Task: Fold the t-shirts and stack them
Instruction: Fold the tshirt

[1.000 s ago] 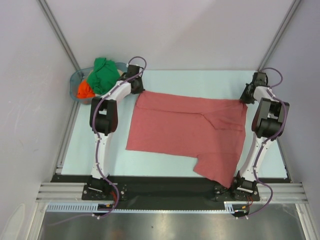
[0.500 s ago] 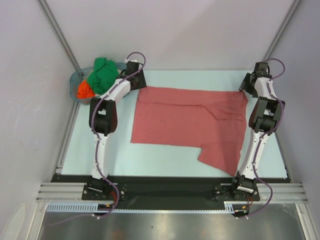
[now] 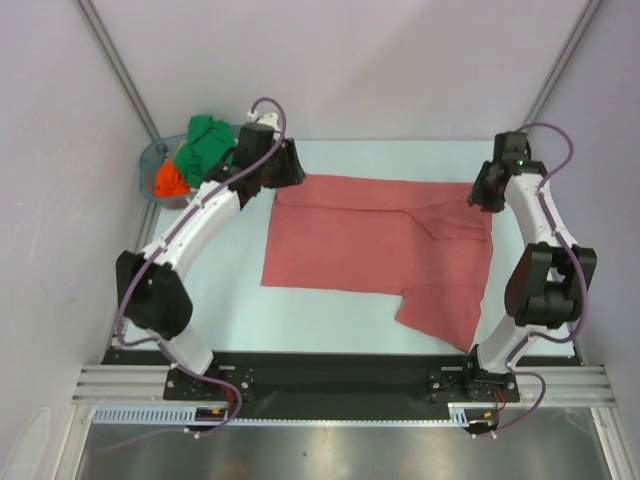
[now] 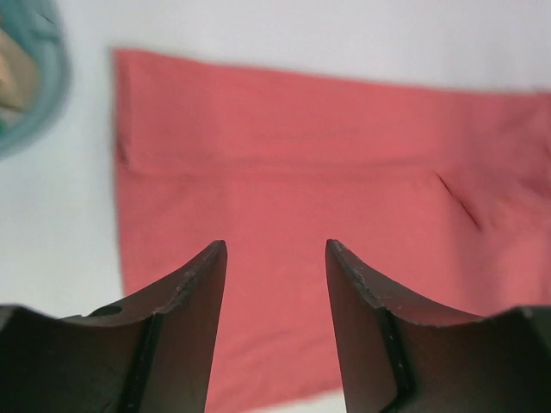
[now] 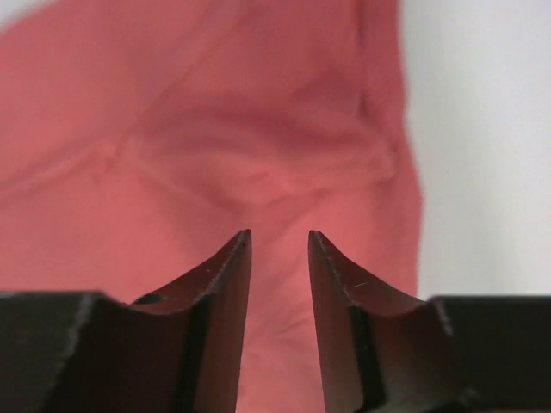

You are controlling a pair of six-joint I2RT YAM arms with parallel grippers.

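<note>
A large salmon-red t-shirt (image 3: pixel 375 250) lies spread flat on the pale table, one sleeve reaching toward the front right. My left gripper (image 3: pixel 292 170) hovers over its far left corner, open, with nothing between the fingers (image 4: pixel 194 284); the red cloth (image 4: pixel 284 181) lies below it. Over the shirt's far right corner my right gripper (image 3: pixel 482 192) is also open and empty, above rumpled red cloth (image 5: pixel 258 146). A green t-shirt (image 3: pixel 205 145) and an orange one (image 3: pixel 168 182) sit bunched in the tub.
The clear blue-tinted tub (image 3: pixel 150 160) stands at the far left corner of the table, close to my left arm. Its rim (image 4: pixel 43 103) shows at the left wrist view's upper left. Grey walls enclose the table on three sides.
Both grippers were shut on the shirt's far corners a second ago; both have let go and lifted. The shirt shifted slightly right and settled flat. My left arm swung its elbow outward to the left.
</note>
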